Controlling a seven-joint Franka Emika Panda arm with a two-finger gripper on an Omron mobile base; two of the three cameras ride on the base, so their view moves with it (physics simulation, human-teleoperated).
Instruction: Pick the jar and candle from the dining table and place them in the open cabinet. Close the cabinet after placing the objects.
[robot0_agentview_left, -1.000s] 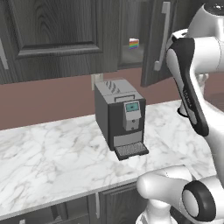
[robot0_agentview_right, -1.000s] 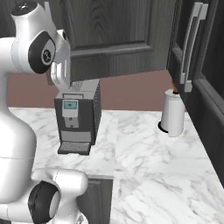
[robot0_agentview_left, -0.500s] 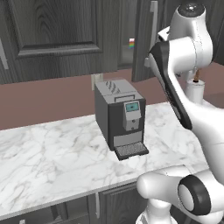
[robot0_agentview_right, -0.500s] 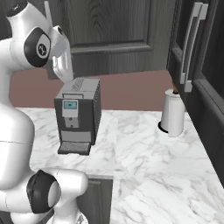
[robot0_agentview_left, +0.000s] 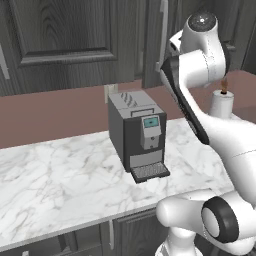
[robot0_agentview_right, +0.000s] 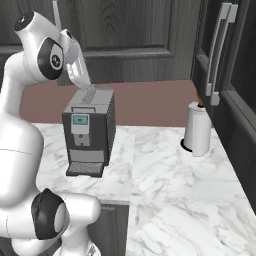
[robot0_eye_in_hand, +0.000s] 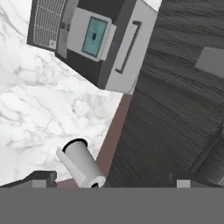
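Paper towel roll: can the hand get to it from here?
Probably yes: the open hand looks down on the paper towel roll with nothing between; the coffee machine stands apart.

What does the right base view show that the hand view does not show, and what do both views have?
Only the right base view has the robot's white arm and the tall dark doors with long silver handles at the right. Only the hand view has the two dark tips of the open claw, holding nothing. Both show the grey coffee machine with its small blue screen, the white paper towel roll, the white marble counter and the dark wood cabinet doors behind.
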